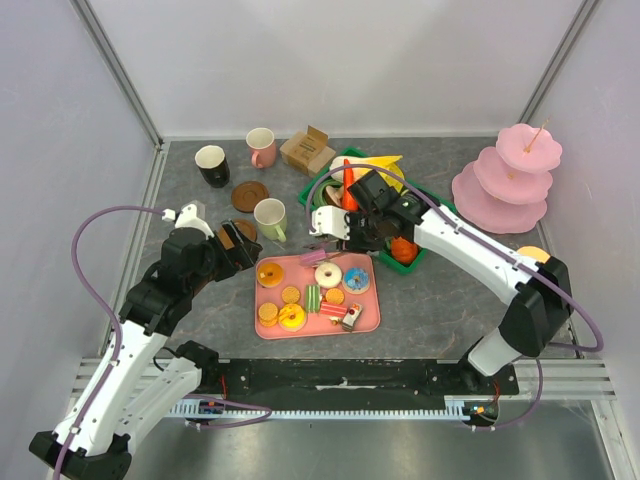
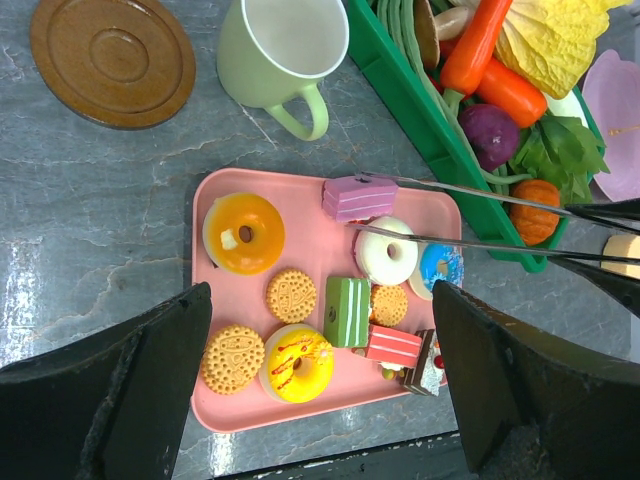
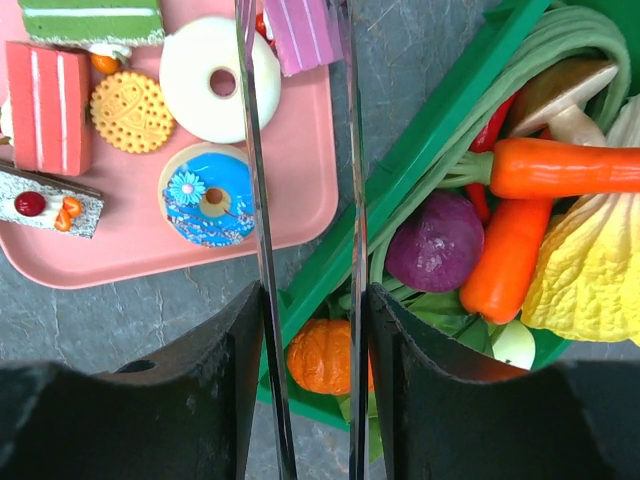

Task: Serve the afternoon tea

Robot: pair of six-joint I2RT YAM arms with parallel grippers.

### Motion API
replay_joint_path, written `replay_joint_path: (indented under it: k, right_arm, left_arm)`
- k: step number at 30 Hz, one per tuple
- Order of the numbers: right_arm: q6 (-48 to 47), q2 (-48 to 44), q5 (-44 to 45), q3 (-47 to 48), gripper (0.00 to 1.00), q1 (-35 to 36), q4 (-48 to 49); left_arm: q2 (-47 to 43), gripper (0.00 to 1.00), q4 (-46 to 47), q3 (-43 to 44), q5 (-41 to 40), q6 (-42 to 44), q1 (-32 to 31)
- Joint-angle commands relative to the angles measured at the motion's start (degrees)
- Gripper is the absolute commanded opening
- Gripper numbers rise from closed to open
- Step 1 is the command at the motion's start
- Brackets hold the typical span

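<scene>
Left claw: jaws wide apart, holding nothing, hovering by the left far corner of the pink tray.
Right claw: closed narrow on the handle end of metal tongs, over the near wall of the green crate.
Tongs: both blades reach from the crate side across to the tray, and their tips pinch the pink cake slice.
Pink cake slice: at the tray's far edge, about midway along it; I cannot tell whether it rests on the tray or hangs just clear.
Tray: on the table, near its middle, just left of the crate.
On the tray: orange donut at the far left, white donut and blue donut by the right edge, yellow donut at the near edge, round biscuits between them, green cake slice and red cake slice side by side.
Pale-green mug: upright, just beyond the tray's far edge.
Coaster: bare, left of that mug.
Black mug and pink mug: upright near the table's far edge, left of the cardboard box.
Crate: holds toy vegetables.
Pink tiered stand: at the table's far right corner, well apart from the tray.
</scene>
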Motion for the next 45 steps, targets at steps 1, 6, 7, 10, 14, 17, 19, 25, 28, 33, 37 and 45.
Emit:
replay_joint_path:
  k: [1,6,7,10,14,17,19,25,28,33,37,45]
  right_arm:
    - [-4.2,1.7,1.8,3.9,0.5,0.2,-2.7]
    - [-4.2,2.6,1.1,4.6,0.43,0.2,-2.4]
    - [-4.2,2.8,1.0,4.6,0.43,0.2,-2.3]
    - [-3.8,2.5,1.0,4.7,0.41,0.2,-1.7]
    - [-3.5,2.1,1.2,4.8,0.29,0.2,-1.3]
    - [-2.9,1.6,1.7,4.7,0.19,0.2,-0.6]
    - [-2.6,0.7,1.3,4.5,0.13,0.2,0.0]
    - [-0.1,-4.1,-0.5,1.3,0.01,0.2,5.7]
    - [1.4,-8.0,-3.5,-0.9,0.0,0.2,8.6]
    - [10.2,-12.7,-2.0,-4.4,0.0,0.2,13.7]
    - [27.0,-16.7,13.6,-7.9,0.0,0.2,19.6]
    - [55.6,-26.7,43.8,-13.7,0.0,-3.1,16.2]
  left_arm:
    - [0.0,0.96,-0.1,1.2,-1.0,1.4,0.2]
    - [0.3,0.96,-0.1,1.2,-0.9,1.3,0.2]
    - [0.4,0.97,-0.1,1.1,-0.9,1.3,0.1]
    - [0.4,0.97,-0.1,1.1,-0.9,1.3,0.1]
    - [0.4,0.96,-0.1,1.1,-1.0,1.3,0.1]
    - [0.4,0.97,-0.1,1.2,-0.9,1.2,0.1]
    - [0.4,0.96,-0.1,1.2,-0.9,1.2,0.1]
    - [-0.1,0.96,-0.1,1.2,-0.8,1.0,0.2]
    - [-0.3,0.97,-0.1,1.3,-0.7,0.9,0.2]
    - [-0.4,0.96,-0.1,1.3,-0.3,0.7,0.1]
    - [-0.7,0.97,1.3,0.8,0.5,0.2,0.2]
    - [1.2,0.97,6.3,-0.1,4.3,0.1,0.1]
